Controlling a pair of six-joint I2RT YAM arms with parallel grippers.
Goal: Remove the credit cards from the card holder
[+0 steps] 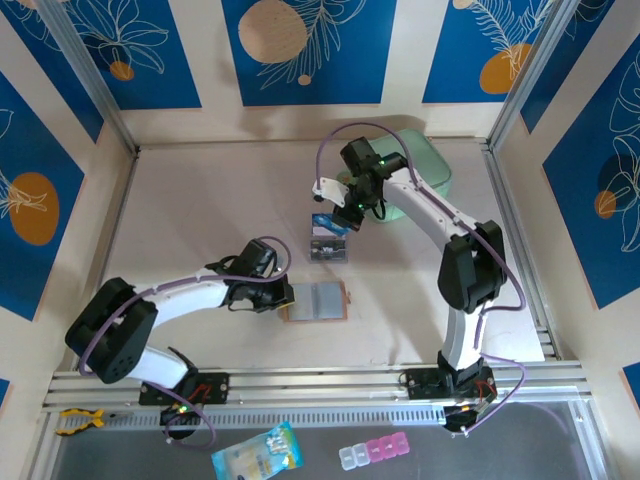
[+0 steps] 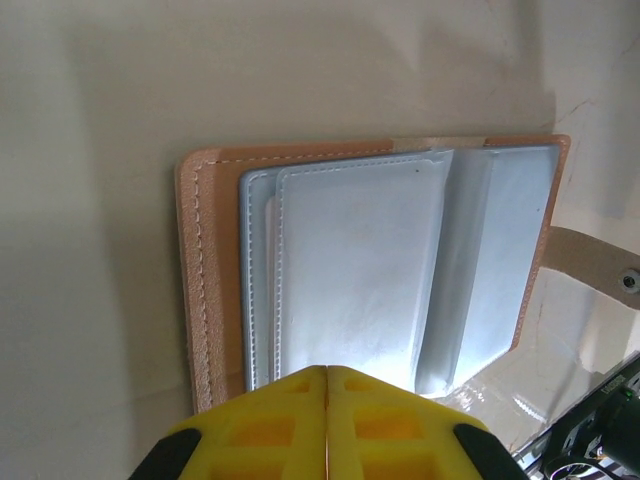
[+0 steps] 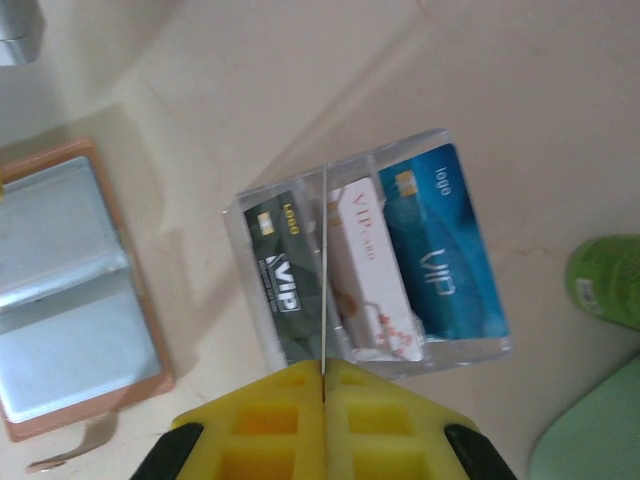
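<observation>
The left gripper point(image 2: 326, 374) is shut, its yellow fingers pressed together with their tips at the near edge of the holder point(image 2: 350, 270). They lie against the rim of a grey-blue pocket; whether they pinch it or only press on it I cannot tell. The holder lies spread flat, pockets up, its snap tab point(image 2: 590, 265) sticking out on the worktop point(image 1: 200, 200) at the side away from the left arm. From above it sits a little front of the middle of the worktop, with the left gripper point(image 1: 285, 297) at its left edge.

The right gripper point(image 3: 324, 370) is also shut, clamped on a held card point(image 3: 325, 270) that shows edge-on as a thin pale line running out from between the fingers. It hangs over three cards lying side by side, face up: a dark card point(image 3: 280, 275), a white card point(image 3: 370, 270) and a blue card point(image 3: 440, 250). A clear outline frames them; what it is I cannot tell. This row lies just beyond the holder's back edge, apart from it.

A mint tub point(image 1: 430, 160) sits at the back right, just behind the right gripper point(image 1: 338, 215). Open worktop lies at the back left.
</observation>
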